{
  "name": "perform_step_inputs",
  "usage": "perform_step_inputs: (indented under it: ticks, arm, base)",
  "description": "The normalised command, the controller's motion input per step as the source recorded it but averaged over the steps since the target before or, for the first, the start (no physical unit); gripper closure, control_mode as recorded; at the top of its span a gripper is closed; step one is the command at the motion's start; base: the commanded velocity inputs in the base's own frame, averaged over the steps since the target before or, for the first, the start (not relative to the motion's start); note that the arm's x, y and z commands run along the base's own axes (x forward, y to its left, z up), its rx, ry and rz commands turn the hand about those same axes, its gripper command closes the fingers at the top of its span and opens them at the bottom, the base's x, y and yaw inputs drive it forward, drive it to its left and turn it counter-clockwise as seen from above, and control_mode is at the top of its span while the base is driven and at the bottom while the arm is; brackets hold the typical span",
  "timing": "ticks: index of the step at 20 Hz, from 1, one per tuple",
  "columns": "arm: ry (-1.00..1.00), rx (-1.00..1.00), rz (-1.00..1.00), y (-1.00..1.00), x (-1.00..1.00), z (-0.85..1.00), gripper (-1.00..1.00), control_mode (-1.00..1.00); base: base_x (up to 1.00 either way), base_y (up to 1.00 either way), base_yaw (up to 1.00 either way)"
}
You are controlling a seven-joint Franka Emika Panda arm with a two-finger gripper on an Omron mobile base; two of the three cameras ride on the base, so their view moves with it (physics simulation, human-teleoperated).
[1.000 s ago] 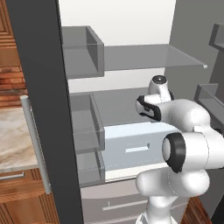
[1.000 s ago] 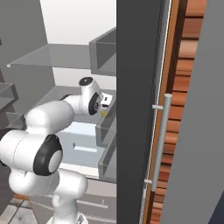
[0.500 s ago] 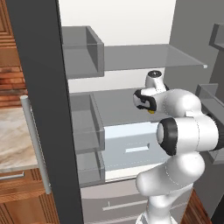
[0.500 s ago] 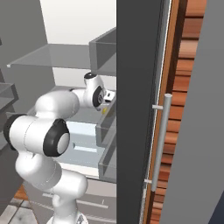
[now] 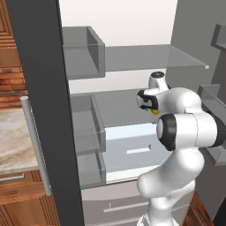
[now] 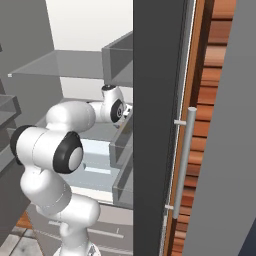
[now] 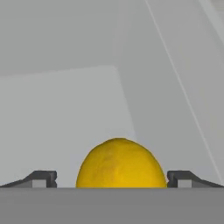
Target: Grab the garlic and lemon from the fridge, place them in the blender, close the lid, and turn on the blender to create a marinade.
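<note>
A: State the hand condition and the lemon position.

B: The hand is released, jaws spread wide. The lemon sits between the two fingertips, with a gap showing on the left side only, so nothing is gripped. In the left base view a yellow patch of the lemon shows just under the hand, on the middle shelf of the fridge.

A: Edges and free room around the hand?

B: A glass shelf lies above the hand, with open space between. To the arm's left, bins line the fridge wall, well apart from the hand. In the right base view the hand is near a grey bin that stands just beside the dark fridge door; whether they touch cannot be told. Below the shelf, a pale drawer sits under the forearm. Beyond the lemon, the shelf floor and back wall are bare.

A: Outside the fridge?

B: A worktop edge runs left of the door handle. Wooden cabinets flank the left.

A: Brands, labels, writing?

B: Nothing legible on any surface.
</note>
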Motion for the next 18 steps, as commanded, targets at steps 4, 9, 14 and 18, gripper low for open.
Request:
perform_step_inputs:
  ticks: [4,9,14,18]
  arm:
    - [0.00,0.00,-0.05,-0.01,-0.04,-0.22,-1.00,-1.00]
    - [-0.01,0.00,-0.04,0.00,-0.08,-0.28,1.00,-1.00]
    - [-0.15,0.00,0.00,0.00,-0.36,-0.18,1.00,-1.00]
    - [-0.29,0.00,0.00,0.00,-0.54,-0.05,1.00,-1.00]
  base:
    - [0.00,0.00,0.00]
    - [0.00,0.00,0.00]
    - [0.00,0.00,0.00]
    - [0.00,0.00,0.00]
